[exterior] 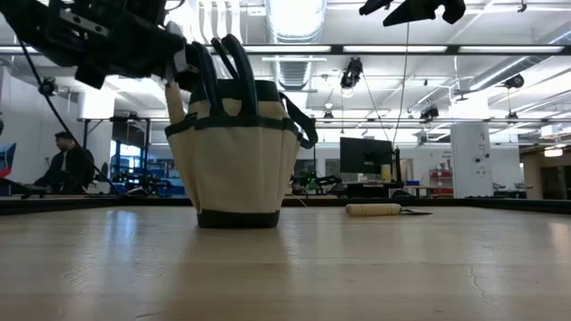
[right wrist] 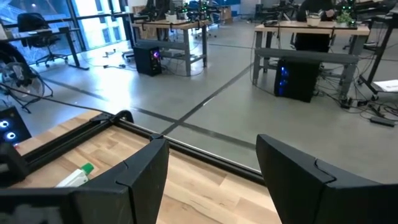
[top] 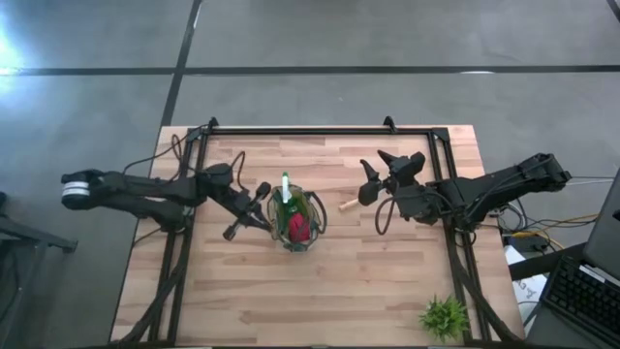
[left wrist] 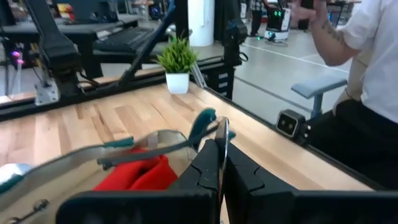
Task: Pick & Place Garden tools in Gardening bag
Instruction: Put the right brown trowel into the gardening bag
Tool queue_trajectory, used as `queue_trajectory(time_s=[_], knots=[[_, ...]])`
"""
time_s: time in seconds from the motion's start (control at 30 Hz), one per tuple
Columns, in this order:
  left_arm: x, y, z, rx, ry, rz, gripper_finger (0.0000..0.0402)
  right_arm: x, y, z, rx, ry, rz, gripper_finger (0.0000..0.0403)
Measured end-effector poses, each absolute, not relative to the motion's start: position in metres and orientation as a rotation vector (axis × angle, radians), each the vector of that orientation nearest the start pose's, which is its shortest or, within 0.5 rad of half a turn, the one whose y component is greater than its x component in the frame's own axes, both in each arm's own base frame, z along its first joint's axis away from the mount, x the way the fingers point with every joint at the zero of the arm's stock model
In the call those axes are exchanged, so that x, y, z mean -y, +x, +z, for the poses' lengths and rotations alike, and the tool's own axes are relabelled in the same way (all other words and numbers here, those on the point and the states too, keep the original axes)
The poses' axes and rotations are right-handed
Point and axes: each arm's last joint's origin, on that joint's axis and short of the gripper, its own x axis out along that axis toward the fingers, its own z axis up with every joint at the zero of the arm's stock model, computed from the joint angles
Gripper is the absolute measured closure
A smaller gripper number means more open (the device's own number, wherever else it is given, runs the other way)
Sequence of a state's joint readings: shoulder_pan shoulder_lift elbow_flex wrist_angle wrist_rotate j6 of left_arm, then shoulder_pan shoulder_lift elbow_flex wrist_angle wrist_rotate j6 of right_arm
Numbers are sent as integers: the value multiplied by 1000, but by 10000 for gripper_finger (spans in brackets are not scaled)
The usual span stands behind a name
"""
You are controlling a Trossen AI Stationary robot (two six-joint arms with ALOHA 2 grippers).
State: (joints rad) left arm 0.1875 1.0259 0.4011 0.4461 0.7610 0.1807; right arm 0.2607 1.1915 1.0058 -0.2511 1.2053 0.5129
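my left gripper (top: 260, 199) is pinched tight on a thin wooden-handled tool, putting it into the gardening bag (top: 298, 222) at the table's middle. my right gripper (top: 373, 175) hangs above the table with its fingers spread wide, holding nothing. inside the bag i see the green-and-white bottle (top: 286, 184) and the red-and-black piece (top: 298, 229). the wooden-handled pale trowel (exterior: 375, 209) lies on the table just beside the bag, not yet packed.

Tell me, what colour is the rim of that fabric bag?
Dark green, on the gardening bag; clearest in the low view.
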Motion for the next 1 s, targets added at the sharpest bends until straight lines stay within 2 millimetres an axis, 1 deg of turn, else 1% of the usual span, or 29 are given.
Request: queue_trajectory(time_s=[0.2, 0.43, 0.7, 1.0], knots=[[-20, 215, 204, -144, 94, -616, 397, -37, 244, 330, -90, 168, -981, 170], [-20, 223, 195, -144, 83, -669, 397, -37, 244, 330, -89, 168, -980, 170], [-20, 222, 197, -143, 56, -673, 370, -37, 244, 330, -90, 168, -980, 170], [-20, 221, 199, -167, -23, -656, 367, -37, 244, 330, -89, 169, -980, 170]])
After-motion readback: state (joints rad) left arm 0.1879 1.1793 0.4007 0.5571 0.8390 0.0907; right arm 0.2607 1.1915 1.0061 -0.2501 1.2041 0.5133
